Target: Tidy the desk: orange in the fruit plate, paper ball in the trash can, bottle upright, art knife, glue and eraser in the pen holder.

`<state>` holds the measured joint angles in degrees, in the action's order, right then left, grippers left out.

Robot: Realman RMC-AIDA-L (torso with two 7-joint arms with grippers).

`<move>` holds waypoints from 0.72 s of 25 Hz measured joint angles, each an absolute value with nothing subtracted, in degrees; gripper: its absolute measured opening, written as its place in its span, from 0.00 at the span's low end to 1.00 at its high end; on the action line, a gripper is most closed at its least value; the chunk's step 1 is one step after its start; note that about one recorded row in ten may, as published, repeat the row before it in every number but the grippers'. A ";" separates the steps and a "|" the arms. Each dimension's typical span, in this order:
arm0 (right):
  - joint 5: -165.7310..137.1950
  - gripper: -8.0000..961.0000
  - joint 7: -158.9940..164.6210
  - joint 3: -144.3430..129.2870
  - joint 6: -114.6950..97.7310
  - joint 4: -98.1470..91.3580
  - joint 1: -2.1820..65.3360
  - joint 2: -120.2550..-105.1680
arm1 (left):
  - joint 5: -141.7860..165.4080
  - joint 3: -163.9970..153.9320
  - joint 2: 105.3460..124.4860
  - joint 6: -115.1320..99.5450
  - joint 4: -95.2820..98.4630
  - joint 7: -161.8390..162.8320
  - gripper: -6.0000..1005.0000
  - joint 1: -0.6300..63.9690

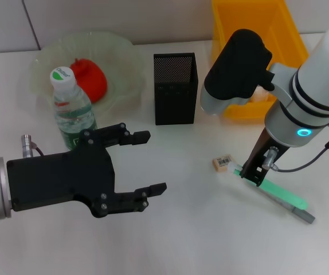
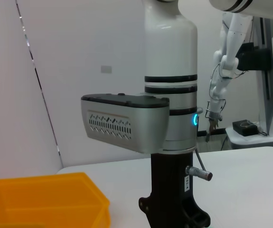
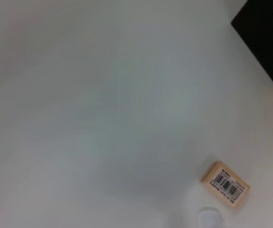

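The left hand (image 1: pixel 153 162) is seen low in the head view, reaching in from the robot's left with its black palm lying roughly level above the table (image 1: pixel 170 240). Its two fingers (image 1: pixel 131 136) are spread wide, pointing toward the middle of the table, and nothing is held between them.

The bottle (image 1: pixel 71 109) is standing upright with its white cap on top, just behind the left hand and in front of the plate (image 1: pixel 121 69). The orange (image 1: pixel 90 79) is lying in the plate, partly hidden by the bottle. The black mesh pen holder (image 1: pixel 176 89) stands upright to the right of the plate, and the yellow bin (image 1: pixel 250 34) stands behind and to the right of it.

The right arm is angled down steeply in front of the bin, with its hand (image 1: pixel 251 173) at the far end of a long green tool (image 1: pixel 276 193). Whether the right hand is closed on the tool cannot be told.

The eraser (image 1: pixel 222 162) lies flat on the table just beside the right hand, on the pen-holder side; it is also recorded in the right wrist view (image 3: pixel 225 184), label up, well apart from the pen holder's corner (image 3: pixel 265 42).
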<state>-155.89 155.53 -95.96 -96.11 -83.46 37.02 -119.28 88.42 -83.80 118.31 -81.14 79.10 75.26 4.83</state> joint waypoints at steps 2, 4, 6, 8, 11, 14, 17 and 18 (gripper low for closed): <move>-156.02 0.06 155.53 -95.62 -96.09 -83.75 36.90 -119.29 | 88.42 -83.66 118.26 -81.48 78.90 75.00 0.78 4.83; -156.08 0.06 155.52 -95.28 -96.08 -84.23 36.76 -119.30 | 88.42 -83.45 118.21 -81.92 78.75 74.92 0.78 4.83; -156.17 0.06 155.34 -93.77 -95.82 -86.50 36.18 -119.31 | 88.42 -83.22 118.21 -82.15 78.67 74.75 0.78 4.57; -156.18 0.06 154.99 -92.33 -94.86 -87.95 35.82 -119.32 | 88.42 -83.19 118.21 -82.17 78.64 74.38 0.78 4.35; -155.07 0.06 153.78 -90.29 -91.13 -89.39 34.98 -119.37 | 88.42 -83.21 118.34 -82.18 78.59 73.01 0.78 3.69; -154.74 0.06 153.23 -90.16 -88.78 -90.26 34.30 -119.45 | 88.42 -83.37 118.35 -82.21 78.57 73.03 0.78 3.65; -153.84 0.06 152.46 -90.11 -84.80 -91.61 32.89 -119.51 | 88.42 -83.53 118.37 -82.26 78.57 73.21 0.78 3.62; -153.25 0.07 152.25 -90.08 -83.15 -91.96 32.29 -119.52 | 88.42 -83.56 118.38 -82.26 78.54 73.21 0.78 3.57</move>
